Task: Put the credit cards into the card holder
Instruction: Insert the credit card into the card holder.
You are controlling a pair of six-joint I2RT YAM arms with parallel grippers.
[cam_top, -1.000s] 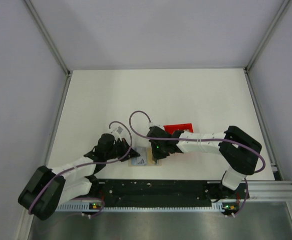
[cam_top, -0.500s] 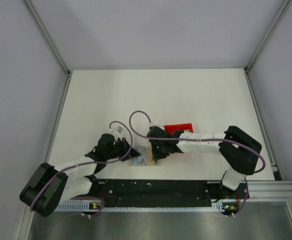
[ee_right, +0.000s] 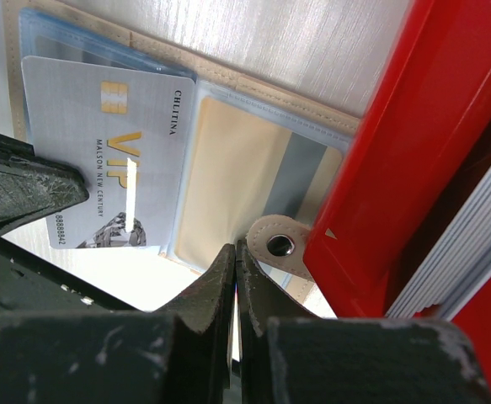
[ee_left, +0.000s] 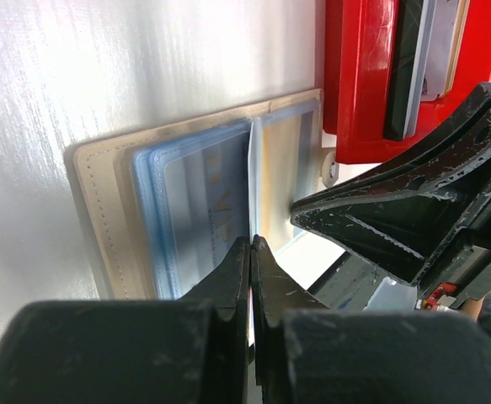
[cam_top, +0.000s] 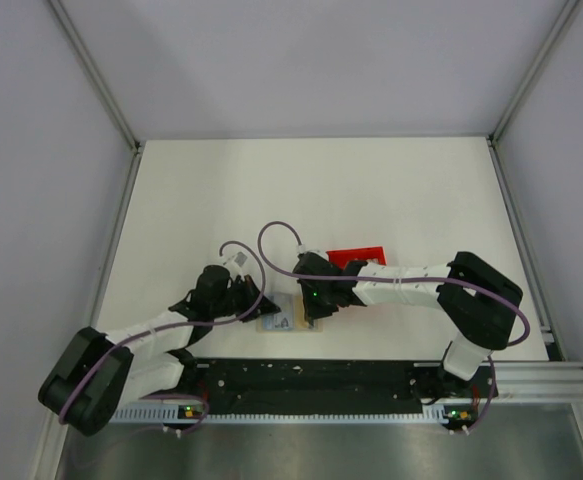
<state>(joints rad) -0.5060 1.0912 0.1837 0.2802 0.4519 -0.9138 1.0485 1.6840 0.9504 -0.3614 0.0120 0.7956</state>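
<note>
The card holder lies open near the table's front edge, beige with clear bluish pockets. A silver credit card marked VIP rests over its left pocket; the left wrist view shows it edge-on. My left gripper is shut on that card's near edge. My right gripper is shut, its tips down at the holder's edge beside the snap tab. I cannot tell whether it pinches the holder. More credit cards stand on edge in the red tray.
The red plastic tray sits tight against the holder's far-right side. Both arms converge on the holder, fingertips a few centimetres apart. The black base rail runs along the near edge just below.
</note>
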